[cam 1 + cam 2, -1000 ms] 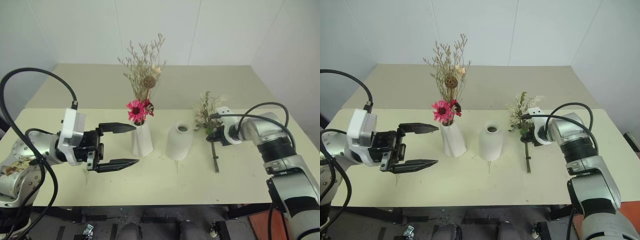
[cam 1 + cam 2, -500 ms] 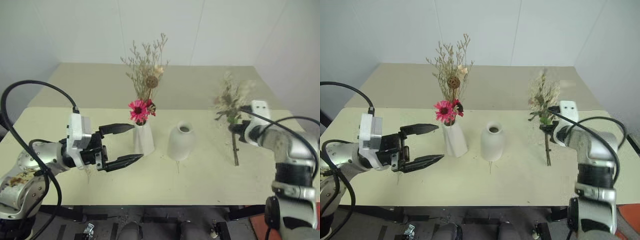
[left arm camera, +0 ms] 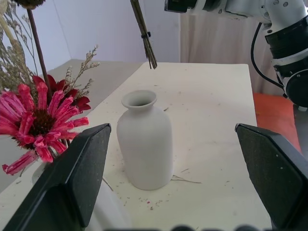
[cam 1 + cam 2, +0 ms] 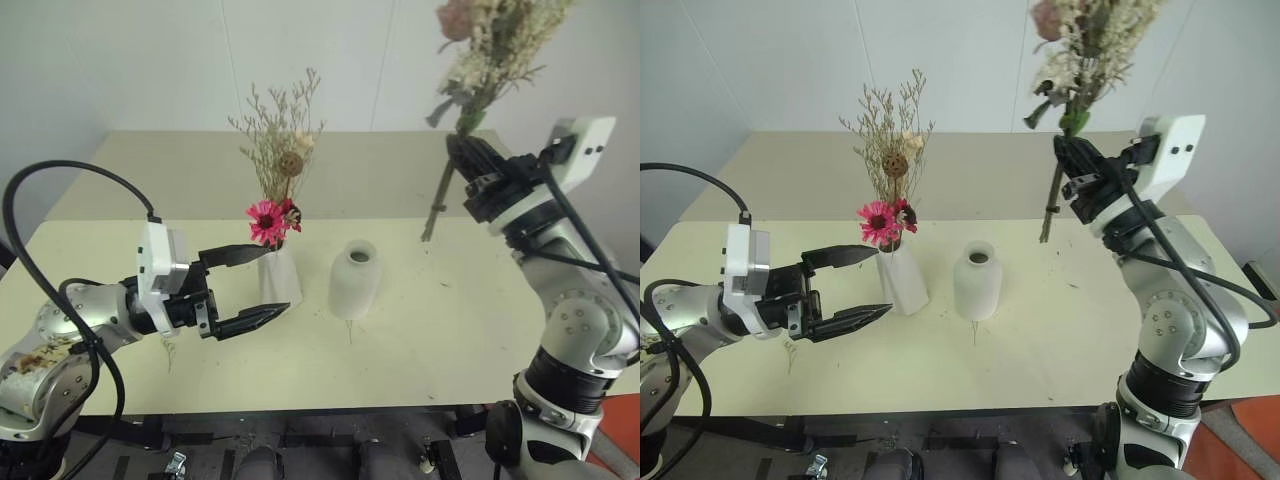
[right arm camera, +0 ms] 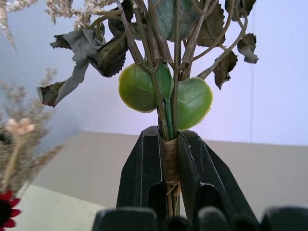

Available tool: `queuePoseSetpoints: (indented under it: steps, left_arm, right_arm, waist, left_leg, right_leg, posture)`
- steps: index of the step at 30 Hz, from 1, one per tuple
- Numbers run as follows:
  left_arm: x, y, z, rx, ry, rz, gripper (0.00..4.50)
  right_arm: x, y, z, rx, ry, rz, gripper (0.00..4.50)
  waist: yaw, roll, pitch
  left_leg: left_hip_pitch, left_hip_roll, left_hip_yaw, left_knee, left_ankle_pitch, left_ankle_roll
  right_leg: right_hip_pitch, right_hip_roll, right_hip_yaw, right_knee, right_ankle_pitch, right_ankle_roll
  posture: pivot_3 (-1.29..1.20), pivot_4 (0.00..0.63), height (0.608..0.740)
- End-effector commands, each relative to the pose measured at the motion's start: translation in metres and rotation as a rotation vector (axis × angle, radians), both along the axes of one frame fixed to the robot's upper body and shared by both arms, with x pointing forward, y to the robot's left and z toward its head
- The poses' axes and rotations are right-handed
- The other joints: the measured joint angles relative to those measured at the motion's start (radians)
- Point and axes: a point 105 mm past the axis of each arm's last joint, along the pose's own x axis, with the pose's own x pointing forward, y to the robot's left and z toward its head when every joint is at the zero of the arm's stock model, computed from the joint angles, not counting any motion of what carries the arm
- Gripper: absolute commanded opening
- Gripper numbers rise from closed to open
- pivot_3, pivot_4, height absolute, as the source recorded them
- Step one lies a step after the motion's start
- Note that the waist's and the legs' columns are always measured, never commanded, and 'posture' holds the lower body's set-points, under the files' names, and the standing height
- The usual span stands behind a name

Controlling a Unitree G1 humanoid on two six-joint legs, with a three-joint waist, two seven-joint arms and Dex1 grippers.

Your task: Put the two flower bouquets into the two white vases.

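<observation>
- The right claw (image 4: 462, 150), at the upper right of the head view, is clamped tight on the bound stems of the fuller bouquet of cream-white dried flowers, green leaves and a pale pink bloom (image 4: 490, 45).
- That bouquet is in the air, clear of the pale cream surface (image 4: 420, 330). Its long axis runs near upright with a tilt: blooms at the top edge of the frame, cut stem ends pointing down and to the left.
- The short, rounded matte white vase with a small mouth (image 4: 353, 280) stands upright and empty at the centre.
- Just left of it, the tall, narrow, faceted white vase (image 4: 281, 282) holds the bouquet of a bright pink daisy, wispy tan grass and a brown seed head (image 4: 282, 165), stems vertical.
- The left claw (image 4: 262, 283), at lower left, is spread wide and holds nothing, its fingers pointing right and flanking the tall vase.
</observation>
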Motion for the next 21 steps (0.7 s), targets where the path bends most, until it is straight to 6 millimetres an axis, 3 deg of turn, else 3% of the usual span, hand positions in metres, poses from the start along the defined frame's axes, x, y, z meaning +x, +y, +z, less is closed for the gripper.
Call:
queuePoseSetpoints:
  steps: [1,14,21]
  left_arm:
    - [-0.003,0.001,0.007,0.006,-0.025,0.001,4.5]
    - [0.0,0.003,0.006,0.018,-0.014,0.008,4.5]
    - [0.0,0.002,0.007,0.023,-0.018,0.003,4.5]
  right_arm:
    - [-0.011,0.016,0.013,0.002,-0.096,0.054,0.21]
    - [-0.011,0.053,0.006,-0.01,-0.109,0.161,0.21]
    - [-0.008,0.06,-0.015,-0.008,-0.054,0.167,0.21]
  waist:
    - [0.0,0.0,0.0]
    - [0.001,0.0,0.0]
    - [0.001,0.0,0.0]
  left_leg:
    - [0.0,0.0,0.0,0.0,0.0,0.0]
    - [0.0,0.0,0.0,0.0,0.0,0.0]
    - [0.0,0.0,0.0,0.0,0.0,0.0]
  right_leg:
    - [0.0,0.0,0.0,0.0,0.0,0.0]
    - [0.0,0.0,0.0,0.0,0.0,0.0]
    - [0.0,0.0,0.0,0.0,0.0,0.0]
  posture:
    - [0.0,0.15,0.74]
    - [0.0,0.15,0.74]
    - [0.0,0.15,0.74]
